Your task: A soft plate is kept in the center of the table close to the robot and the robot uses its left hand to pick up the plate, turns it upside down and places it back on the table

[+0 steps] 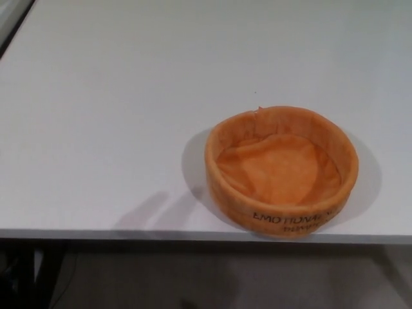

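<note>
1. I find the soft orange plate sitting open side up on the white table, right of centre and close to the near edge; its printed wall faces me.
2. Neither of my hands shows in the head view, so I cannot tell whether the fingers are apart or together.
3. A faint shadow lies on the tabletop just left of the plate; I judge it may come from my left arm, though I cannot confirm this.
4. Step in hand, by my assessment: the reach and pick-up, not yet made.
5. Recommended approach: bring the left hand in from the plate's left side, pinch the wall with the thumb inside, and grip firmly, as the fabric will likely sag.
6. Lift well clear of the table before rotating.
</note>
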